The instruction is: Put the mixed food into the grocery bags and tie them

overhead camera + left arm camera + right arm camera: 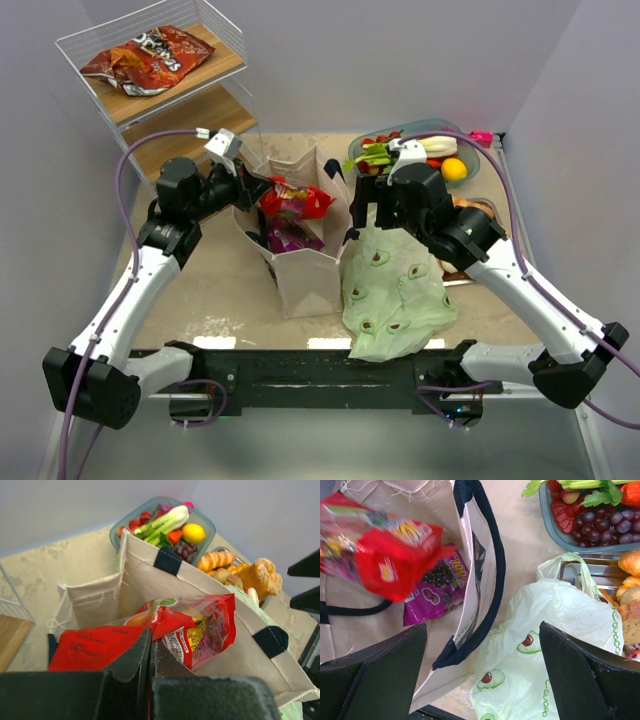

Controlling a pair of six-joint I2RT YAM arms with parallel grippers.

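Beige and mottled, the table (215, 290) carries everything, with a wire shelf (235, 45) of wooden boards at its far left corner holding a large orange-red crisp bag (150, 58). At the centre stands the canvas tote (305, 280), upright, its mouth open and its black handles hanging loose over the sides. Touching the tote's right wall, the pale-green avocado bag (395, 290) lies slumped and crumpled on the table, reaching almost to the near edge. Behind it, at the far right, a blue-grey produce tray (470, 175) sits just beside a metal tray (580, 572) of baked goods. The left gripper (151, 650) is over the tote's mouth at its left rim, its jaws pressed together on the edge of the red snack packet (200, 625), which hangs partly inside the opening and partly above the rim. The right gripper (482, 645) hovers with its jaws spread wide and nothing between them, above the line where the tote's right wall meets the green bag. A purple snack packet (437, 587) lies low inside the tote, beneath the red one. In the produce tray the leek (162, 522) lies across the top, with grapes (602, 522) and the lemon (454, 169) near it; croissants (215, 560) and a brown bun (260, 575) rest in the metal tray.
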